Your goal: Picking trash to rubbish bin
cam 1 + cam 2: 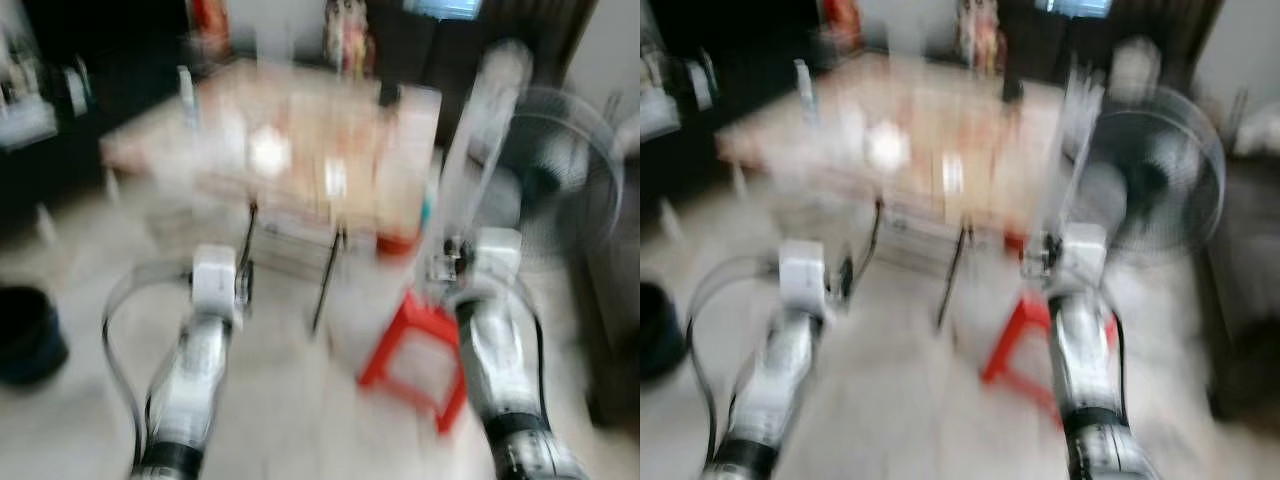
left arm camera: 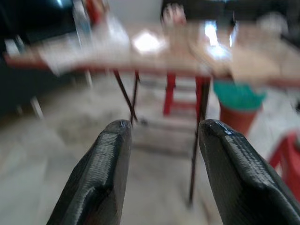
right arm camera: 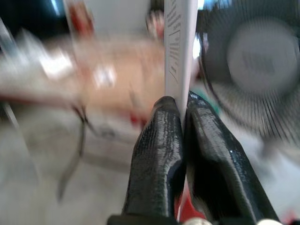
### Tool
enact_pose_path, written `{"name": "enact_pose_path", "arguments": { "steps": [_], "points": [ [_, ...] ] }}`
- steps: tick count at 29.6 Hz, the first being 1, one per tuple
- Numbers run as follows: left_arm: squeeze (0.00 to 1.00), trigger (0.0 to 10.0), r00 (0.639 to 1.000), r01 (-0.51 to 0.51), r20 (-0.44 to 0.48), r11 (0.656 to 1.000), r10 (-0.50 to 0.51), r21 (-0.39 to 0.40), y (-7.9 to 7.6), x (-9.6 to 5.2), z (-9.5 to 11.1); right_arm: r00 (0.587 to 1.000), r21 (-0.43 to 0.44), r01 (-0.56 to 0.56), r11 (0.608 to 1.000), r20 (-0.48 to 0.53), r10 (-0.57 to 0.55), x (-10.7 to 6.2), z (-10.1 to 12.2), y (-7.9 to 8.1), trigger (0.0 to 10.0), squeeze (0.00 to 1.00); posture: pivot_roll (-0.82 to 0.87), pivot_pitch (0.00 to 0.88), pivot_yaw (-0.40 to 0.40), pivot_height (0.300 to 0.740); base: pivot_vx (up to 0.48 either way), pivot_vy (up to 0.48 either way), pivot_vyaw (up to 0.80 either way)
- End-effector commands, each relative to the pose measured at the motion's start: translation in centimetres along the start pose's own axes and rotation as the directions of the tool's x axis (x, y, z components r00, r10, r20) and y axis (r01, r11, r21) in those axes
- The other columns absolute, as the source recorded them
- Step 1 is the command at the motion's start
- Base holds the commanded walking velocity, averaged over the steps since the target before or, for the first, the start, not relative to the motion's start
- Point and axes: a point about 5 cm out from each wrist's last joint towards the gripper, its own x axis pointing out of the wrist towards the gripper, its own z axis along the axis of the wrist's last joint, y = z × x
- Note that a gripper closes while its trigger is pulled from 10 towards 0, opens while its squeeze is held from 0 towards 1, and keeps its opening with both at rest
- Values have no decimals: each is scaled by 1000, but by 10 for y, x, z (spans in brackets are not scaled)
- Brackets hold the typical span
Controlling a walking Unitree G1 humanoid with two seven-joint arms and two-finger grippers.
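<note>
The head views are blurred by motion. My right gripper [image 3: 183, 101] is shut on a long, flat white piece of trash [image 3: 179, 47] with printed lines on it. The piece stands upright above the right arm [image 1: 468, 170], in front of the table's right end. My left gripper [image 2: 164, 129] is open with nothing between its fingers, pointing at the table legs; its arm [image 1: 215, 290] is held forward at the left. A dark round bin [image 1: 25, 335] stands on the floor at the far left.
A wooden folding table [image 1: 300, 130] with blurred items stands ahead. A red stool [image 1: 415, 360] lies by my right arm. A standing fan [image 1: 560, 170] is at the right. An orange pot with a green top [image 2: 239, 105] sits under the table.
</note>
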Motion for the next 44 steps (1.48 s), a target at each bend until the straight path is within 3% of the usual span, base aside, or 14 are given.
{"name": "enact_pose_path", "arguments": {
  "steps": [1,3,4,5,7,8,11,17,20,22,30,44],
  "points": [
    [0,10000,993,-22,-118,1000,23,6,9,-8,-27,988,10,32,999,-152,-30,-12,-30,-15,10000,0,-80,12,-107,740,0,0,0],
    [0,10000,984,-29,-174,999,32,20,11,-13,-39,977,8,48,999,-210,-46,-19,-42,-22,10000,0,-80,12,-107,740,0,0,0],
    [0,10000,964,-28,-262,999,35,30,15,-23,-59,948,-5,71,997,-310,-69,-33,-63,-31,10000,0,-80,12,-107,740,0,0,0],
    [0,10000,964,-28,-262,999,35,30,15,-23,-59,948,-5,71,997,-310,-69,-33,-63,-31,10000,0,-80,12,-107,740,0,0,0],
    [0,10000,924,-27,-381,999,35,25,17,-40,-84,895,-26,110,994,-431,-111,-53,-88,-42,10000,0,-76,15,-111,740,0,0,0],
    [0,10000,924,-27,-381,999,35,25,17,-40,-84,895,-26,110,994,-431,-111,-53,-88,-42,10000,0,-76,15,-111,740,0,0,0],
    [0,10000,846,-13,-534,1000,20,17,15,-65,-116,822,17,178,984,-552,-139,-78,-114,-49,10000,0,-76,16,-110,740,0,0,0],
    [0,10000,728,-25,-685,1000,22,6,10,-99,-146,754,11,166,986,-646,-119,-100,-136,-43,10000,0,-73,9,-106,740,0,0,307],
    [0,10000,712,-39,-702,999,25,-4,9,-104,-149,748,8,160,987,-654,-115,-102,-138,-41,10000,0,-73,9,-106,740,0,0,794],
    [0,10000,666,-119,-743,993,62,-23,13,-120,-158,738,16,189,982,-662,-131,-106,-142,-40,10000,0,-70,8,-108,740,0,0,800],
    [0,10000,646,-136,-759,991,75,-17,19,-128,-163,729,4,179,984,-672,-130,-108,-144,-37,10000,0,-66,3,-103,740,0,0,800],
    [0,10000,647,-122,-760,992,62,-23,17,-125,-162,721,7,188,982,-680,-134,-112,-147,-36,10000,0,-62,0,-100,740,0,0,800]
  ]
}}
